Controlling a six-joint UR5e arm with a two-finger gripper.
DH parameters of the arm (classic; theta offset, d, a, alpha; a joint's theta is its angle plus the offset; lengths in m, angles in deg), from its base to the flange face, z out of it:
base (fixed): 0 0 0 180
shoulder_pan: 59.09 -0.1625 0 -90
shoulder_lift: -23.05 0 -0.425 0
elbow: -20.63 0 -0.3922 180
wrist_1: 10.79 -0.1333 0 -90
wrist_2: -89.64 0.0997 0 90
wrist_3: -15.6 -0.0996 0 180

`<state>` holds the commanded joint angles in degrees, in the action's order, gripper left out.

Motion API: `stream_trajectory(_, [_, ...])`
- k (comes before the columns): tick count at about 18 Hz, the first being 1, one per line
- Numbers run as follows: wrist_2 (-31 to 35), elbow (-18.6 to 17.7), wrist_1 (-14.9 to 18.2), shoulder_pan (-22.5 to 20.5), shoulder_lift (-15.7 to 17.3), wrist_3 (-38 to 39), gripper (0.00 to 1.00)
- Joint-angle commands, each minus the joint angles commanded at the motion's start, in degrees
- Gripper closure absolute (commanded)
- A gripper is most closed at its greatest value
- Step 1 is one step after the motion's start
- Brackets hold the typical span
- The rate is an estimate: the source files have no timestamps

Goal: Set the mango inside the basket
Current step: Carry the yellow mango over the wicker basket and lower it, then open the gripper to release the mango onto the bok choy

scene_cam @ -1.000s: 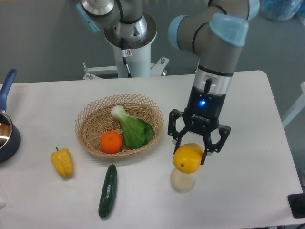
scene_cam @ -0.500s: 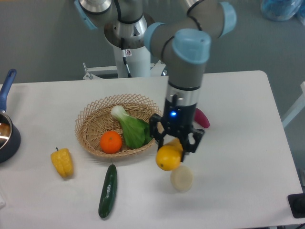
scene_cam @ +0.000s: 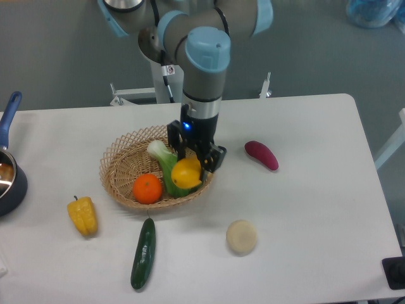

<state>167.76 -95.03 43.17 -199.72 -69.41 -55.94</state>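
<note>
Over the basket's right half: mango (scene_cam: 186, 173) held in the tool (scene_cam: 195, 166), jaws closed on its sides, hanging just above the bok choy (scene_cam: 172, 168). A second ago it hung over the bench by the pale round (scene_cam: 242, 237); the arm has swung left, carrying it past the basket (scene_cam: 120, 164) rim. Orange (scene_cam: 147, 189) sits inside, left of the mango. Pepper (scene_cam: 83, 215), cucumber (scene_cam: 143, 253), purple root (scene_cam: 261, 155) lie outside on the bench. Transport looks done; release remains.
</note>
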Motion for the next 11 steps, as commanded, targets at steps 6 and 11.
stream_trajectory(6, [-0.1,-3.6,0.6,-0.1,0.4,1.5,0.85])
stream_trajectory(11, [-0.3,-4.0,0.0,0.0,-1.4,4.7,0.79])
